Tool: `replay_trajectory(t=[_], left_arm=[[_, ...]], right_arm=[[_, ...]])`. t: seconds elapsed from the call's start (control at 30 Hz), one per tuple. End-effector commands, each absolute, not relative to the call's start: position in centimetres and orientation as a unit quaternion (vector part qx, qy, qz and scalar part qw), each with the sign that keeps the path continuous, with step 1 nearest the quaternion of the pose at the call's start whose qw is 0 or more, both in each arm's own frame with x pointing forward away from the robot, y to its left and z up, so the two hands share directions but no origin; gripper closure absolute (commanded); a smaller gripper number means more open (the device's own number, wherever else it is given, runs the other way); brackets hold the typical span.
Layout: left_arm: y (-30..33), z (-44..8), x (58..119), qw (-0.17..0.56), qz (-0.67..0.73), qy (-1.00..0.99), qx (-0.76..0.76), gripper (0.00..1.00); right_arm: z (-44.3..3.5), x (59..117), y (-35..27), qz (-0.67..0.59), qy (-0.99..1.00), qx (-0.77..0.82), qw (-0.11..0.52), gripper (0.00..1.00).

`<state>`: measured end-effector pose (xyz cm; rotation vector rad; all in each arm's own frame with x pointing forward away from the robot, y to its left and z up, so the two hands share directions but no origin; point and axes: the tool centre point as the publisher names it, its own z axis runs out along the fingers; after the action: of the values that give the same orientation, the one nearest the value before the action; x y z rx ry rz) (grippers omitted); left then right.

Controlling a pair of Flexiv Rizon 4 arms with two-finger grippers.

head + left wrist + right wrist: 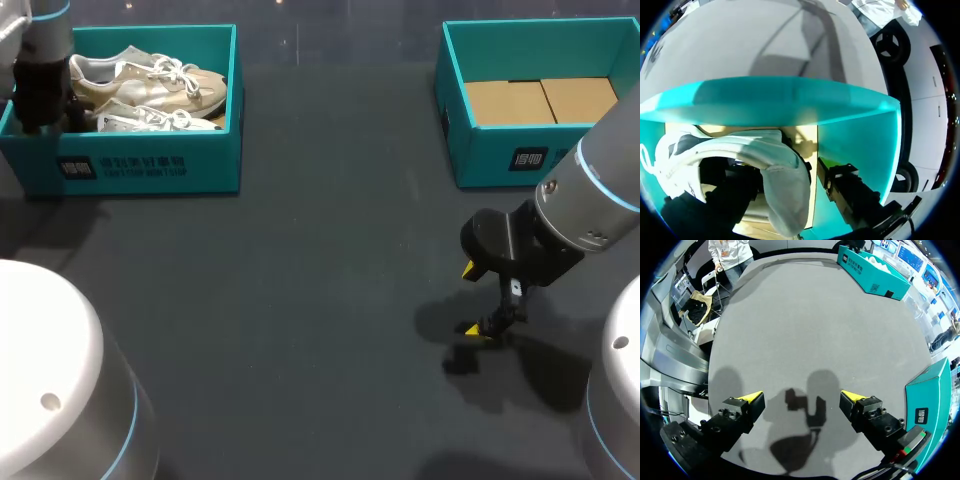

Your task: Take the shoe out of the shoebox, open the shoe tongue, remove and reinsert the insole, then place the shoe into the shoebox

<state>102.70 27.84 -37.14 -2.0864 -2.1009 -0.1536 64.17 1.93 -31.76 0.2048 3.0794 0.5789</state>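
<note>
R gripper: nearest, low over the bare bench, its shadow under it.
R fingers: released, spread wide, nothing between them.
Open room: broad bare bench through the middle, ahead of the R gripper and between the 2 boxes.
Counts: 2 shoeboxes, 2 shoes, 2 card pieces.
R shoebox: far right, beyond the R arm, its right end cut off. Holds the 2 tan card pieces side by side.
L shoebox: far left.
Shoes: front shoe and rear shoe, pale w/ white laces, both lying in the L shoebox.
L gripper: down in the L shoebox's left end, by the heels. The arm hides that corner.
L grip state: can't tell. In the wrist view a shoe heel sits close up, and dark parts hide any contact.
</note>
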Motion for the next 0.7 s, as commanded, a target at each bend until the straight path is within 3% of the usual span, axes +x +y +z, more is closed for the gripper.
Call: replay_trajectory(t=[0.03, 0.07, 0.17, 0.2, 0.23, 0.7], left_arm=[[27.7, -37.6, 103.0, 0.094, -0.053, -0.706, -0.700, 0.49], [27.7, -37.7, 103.0, 0.095, -0.053, -0.706, -0.700, 0.51], [27.7, -37.8, 103.1, 0.097, -0.052, -0.707, -0.699, 0.74], [27.8, -37.8, 103.1, 0.098, -0.052, -0.707, -0.698, 0.94], [27.8, -37.9, 103.1, 0.099, -0.051, -0.707, -0.698, 1.00], [29.2, -36.5, 103.3, 0.097, -0.050, -0.707, -0.699, 1.00]], right_arm=[[-31.8, 64.0, 1.9, 0.184, 0.981, 0.066, 0.003, 0.00], [-31.8, 64.0, 1.9, 0.184, 0.981, 0.066, 0.003, 0.00], [-31.8, 64.0, 1.9, 0.184, 0.981, 0.066, 0.003, 0.00], [-31.8, 64.0, 1.9, 0.184, 0.981, 0.066, 0.003, 0.00], [-31.8, 64.0, 1.9, 0.184, 0.981, 0.066, 0.003, 0.00], [-31.8, 64.0, 1.9, 0.184, 0.981, 0.066, 0.003, 0.00]])
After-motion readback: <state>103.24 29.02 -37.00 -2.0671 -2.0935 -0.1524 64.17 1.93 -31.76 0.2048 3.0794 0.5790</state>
